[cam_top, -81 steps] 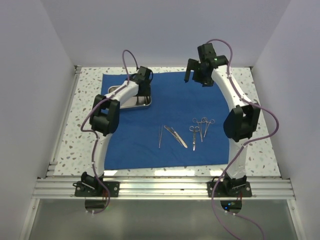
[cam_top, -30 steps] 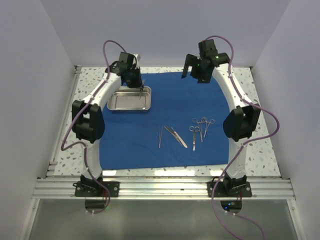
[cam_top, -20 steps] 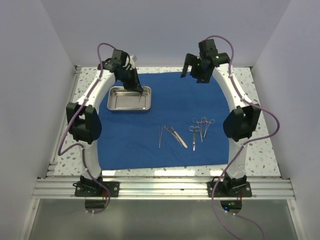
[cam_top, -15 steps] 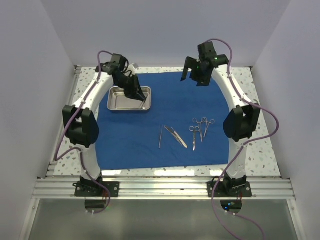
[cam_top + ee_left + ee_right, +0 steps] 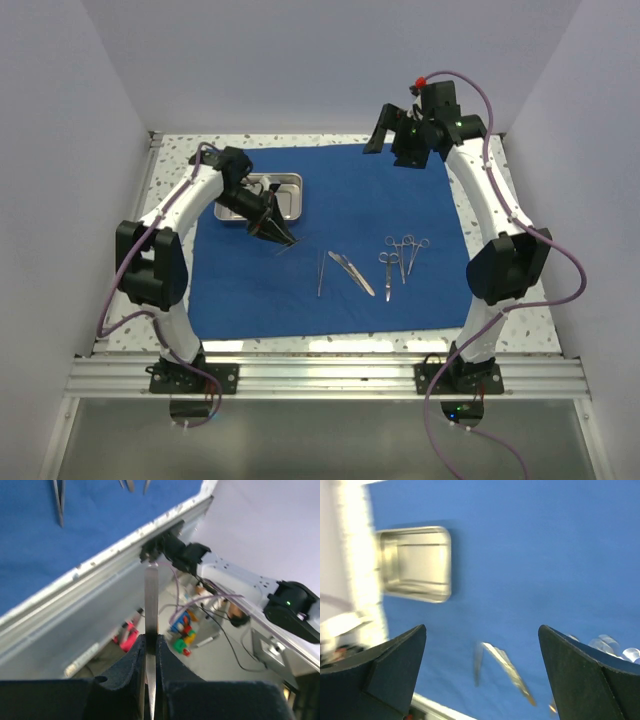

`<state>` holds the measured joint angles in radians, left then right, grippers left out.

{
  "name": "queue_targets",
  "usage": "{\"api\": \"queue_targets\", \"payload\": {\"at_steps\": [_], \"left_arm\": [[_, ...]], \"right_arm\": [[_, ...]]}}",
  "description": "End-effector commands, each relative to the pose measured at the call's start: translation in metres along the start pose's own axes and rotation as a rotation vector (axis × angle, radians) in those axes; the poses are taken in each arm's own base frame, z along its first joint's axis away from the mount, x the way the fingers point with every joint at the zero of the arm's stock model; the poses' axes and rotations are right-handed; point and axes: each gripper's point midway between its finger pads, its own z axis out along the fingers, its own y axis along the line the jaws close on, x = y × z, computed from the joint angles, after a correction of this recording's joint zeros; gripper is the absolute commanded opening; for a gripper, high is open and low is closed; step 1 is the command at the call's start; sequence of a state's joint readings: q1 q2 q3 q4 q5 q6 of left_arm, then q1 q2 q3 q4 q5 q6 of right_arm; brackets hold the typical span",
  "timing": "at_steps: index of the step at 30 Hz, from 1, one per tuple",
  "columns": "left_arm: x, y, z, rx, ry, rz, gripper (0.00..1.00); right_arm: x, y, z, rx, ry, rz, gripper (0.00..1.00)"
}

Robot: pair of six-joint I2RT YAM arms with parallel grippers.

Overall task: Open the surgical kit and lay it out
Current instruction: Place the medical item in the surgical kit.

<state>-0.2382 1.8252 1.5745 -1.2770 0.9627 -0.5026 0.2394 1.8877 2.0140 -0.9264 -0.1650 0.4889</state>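
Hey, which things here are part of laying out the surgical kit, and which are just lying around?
Job: blue cloth, steel tray, laid-out instruments, slim instrument in left gripper.
Lying about: coloured clutter beyond the table.

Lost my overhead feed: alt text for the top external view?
Left pincer, shut on a slim silver instrument, hangs over the blue cloth on the near side of the steel tray. More instruments lie in a row mid-cloth; the right pincer is open, raised over the cloth's far right corner.
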Motion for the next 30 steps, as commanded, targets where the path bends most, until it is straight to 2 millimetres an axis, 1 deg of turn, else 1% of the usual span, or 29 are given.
{"api": "queue_targets", "payload": {"at_steps": [1,2,3,4,5,7,8,9,11,12,13,14,16,17,18,19,21,22,24,25,26,27,28,29,30], "left_arm": [[0.026,-0.033,-0.009,0.172,0.109,-0.064,0.0],[0.018,-0.036,-0.003,0.192,0.141,-0.078,0.0],[0.011,-0.057,-0.012,0.244,0.14,-0.042,0.0],[0.004,-0.065,-0.014,0.267,0.143,-0.031,0.0],[-0.011,-0.068,-0.009,0.289,0.168,-0.062,0.0],[-0.024,-0.078,-0.01,0.308,0.168,-0.052,0.0],[-0.032,-0.073,-0.004,0.315,0.19,-0.084,0.0],[-0.036,-0.072,-0.001,0.323,0.202,-0.104,0.0],[-0.046,-0.066,0.006,0.327,0.225,-0.15,0.0],[-0.05,-0.069,0.007,0.339,0.235,-0.16,0.0],[-0.054,-0.077,0.004,0.353,0.229,-0.132,0.0],[-0.061,-0.077,0.008,0.358,0.242,-0.147,0.0],[-0.064,-0.093,0.001,0.4,0.256,-0.132,0.0],[-0.066,-0.097,0.001,0.411,0.267,-0.138,0.0],[-0.061,-0.108,-0.007,0.458,0.304,-0.148,0.0],[-0.057,-0.119,-0.012,0.48,0.315,-0.122,0.0],[-0.046,-0.134,-0.022,0.513,0.345,-0.111,0.0],[-0.036,-0.141,-0.025,0.524,0.362,-0.095,0.0],[-0.025,-0.148,-0.028,0.534,0.38,-0.079,0.0],[-0.02,-0.147,-0.028,0.535,0.396,-0.099,0.0],[-0.008,-0.153,-0.033,0.544,0.404,-0.081,0.0],[-0.001,-0.155,-0.034,0.542,0.411,-0.076,0.0],[0.007,-0.155,-0.031,0.537,0.432,-0.086,0.0],[0.021,-0.161,-0.036,0.544,0.445,-0.072,0.0],[0.028,-0.161,-0.034,0.536,0.459,-0.079,0.0]], "right_arm": [[0.003,0.07,-0.011,-0.417,0.037,-0.043,0.99],[0.013,0.092,-0.022,-0.573,0.103,-0.036,0.99],[0.012,0.104,-0.025,-0.656,0.092,-0.064,0.99],[0.014,0.112,-0.032,-0.708,0.096,-0.082,0.99],[0.018,0.119,-0.043,-0.758,0.098,-0.126,0.99],[0.024,0.121,-0.05,-0.782,0.104,-0.167,0.99],[0.026,0.119,-0.052,-0.783,0.095,-0.21,0.99],[0.034,0.117,-0.057,-0.779,0.123,-0.216,0.99],[0.044,0.114,-0.061,-0.791,0.149,-0.244,0.99],[0.055,0.114,-0.068,-0.806,0.19,-0.243,0.99],[0.061,0.114,-0.072,-0.82,0.207,-0.25,0.99],[0.068,0.115,-0.075,-0.832,0.225,-0.259,0.99],[0.081,0.114,-0.085,-0.869,0.272,-0.256,0.99],[0.084,0.112,-0.084,-0.87,0.272,-0.274,0.99],[0.091,0.108,-0.086,-0.865,0.306,-0.261,0.99],[0.098,0.112,-0.093,-0.926,0.345,-0.252,0.99],[0.103,0.117,-0.098,-1.0,0.371,-0.233,0.99],[0.107,0.121,-0.103,-1.054,0.398,-0.227,0.99],[0.11,0.122,-0.102,-1.073,0.406,-0.235,0.99],[0.11,0.122,-0.102,-1.078,0.406,-0.237,0.99],[0.109,0.121,-0.097,-1.071,0.395,-0.248,0.99],[0.106,0.123,-0.097,-1.075,0.382,-0.264,0.99],[0.104,0.124,-0.094,-1.076,0.374,-0.27,0.99],[0.104,0.122,-0.085,-1.069,0.39,-0.261,0.99],[0.095,0.126,-0.085,-1.06,0.357,-0.29,0.99]]}}
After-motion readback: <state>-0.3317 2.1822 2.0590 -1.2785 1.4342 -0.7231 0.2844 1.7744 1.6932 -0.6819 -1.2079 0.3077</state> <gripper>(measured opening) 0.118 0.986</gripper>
